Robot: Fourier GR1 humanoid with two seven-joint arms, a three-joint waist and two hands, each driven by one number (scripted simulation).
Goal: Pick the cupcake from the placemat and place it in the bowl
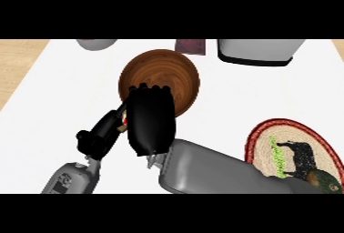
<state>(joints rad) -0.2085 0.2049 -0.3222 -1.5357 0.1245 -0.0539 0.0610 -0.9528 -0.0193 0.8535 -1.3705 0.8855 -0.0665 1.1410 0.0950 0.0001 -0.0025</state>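
While the left hand [97, 134] stood at the left of the scene with its fingers angled up toward its partner, the right hand [152, 120] hung beside it, back turned to the camera and fingers curled downward at the near rim of the wooden bowl [161, 73]. A small patch of red and brown showed in the gap between the two hands, apparently the cupcake [123, 124], pinched on the thumb side of the right hand; most of it was hidden, so its tilt could not be read. The left hand's fingers looked straight and held nothing. The bowl lay directly beyond the right hand's fingertips, its visible interior holding nothing, so the coming move appeared to be a short carry forward over the rim. Off to the right of that hand, behind its grey forearm, the round placemat [269, 132] rested on the white surface [60, 91], with a dark green item [327, 182] at its near edge.
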